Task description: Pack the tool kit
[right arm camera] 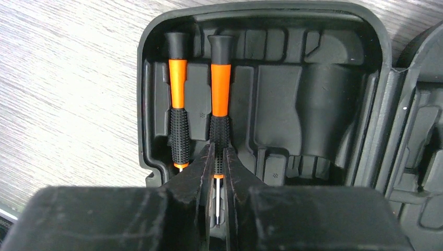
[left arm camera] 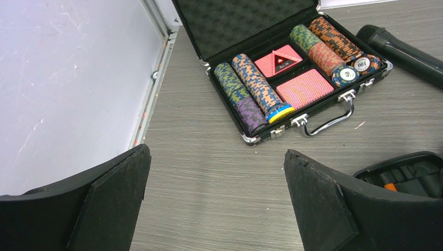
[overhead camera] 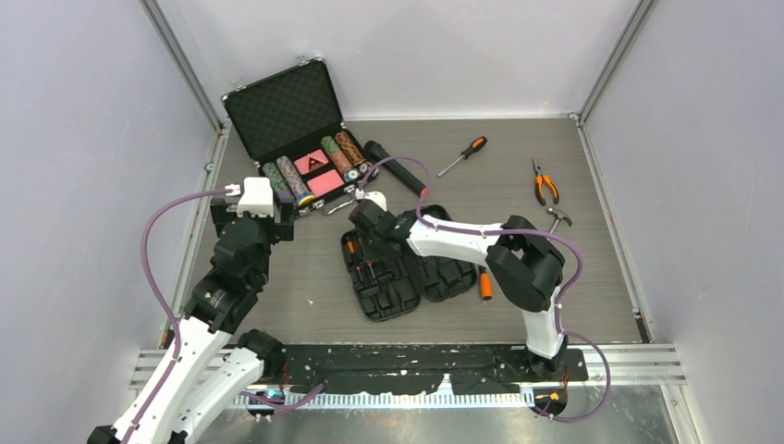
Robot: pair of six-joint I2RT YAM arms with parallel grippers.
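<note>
The tool kit case [overhead camera: 407, 277] lies open and flat at mid-table, its moulded slots [right arm camera: 292, 99] facing up. Two small orange-and-black screwdrivers sit in the left slots: one [right arm camera: 177, 73] at the edge, a second [right arm camera: 220, 89] beside it. My right gripper [right arm camera: 217, 154] reaches over the case's left half [overhead camera: 362, 222], shut on the second screwdriver's knurled grip, with the steel shaft showing between the fingers. My left gripper [left arm camera: 217, 157] hovers wide open over bare table left of the case [left arm camera: 412, 170], holding nothing.
An open poker chip case [overhead camera: 296, 139] stands at the back left, with a black microphone [overhead camera: 398, 168] beside it. A larger screwdriver [overhead camera: 464, 154], pliers [overhead camera: 545, 182] and a hammer [overhead camera: 557, 218] lie at the back right. An orange tool [overhead camera: 485, 284] lies by the case's right edge.
</note>
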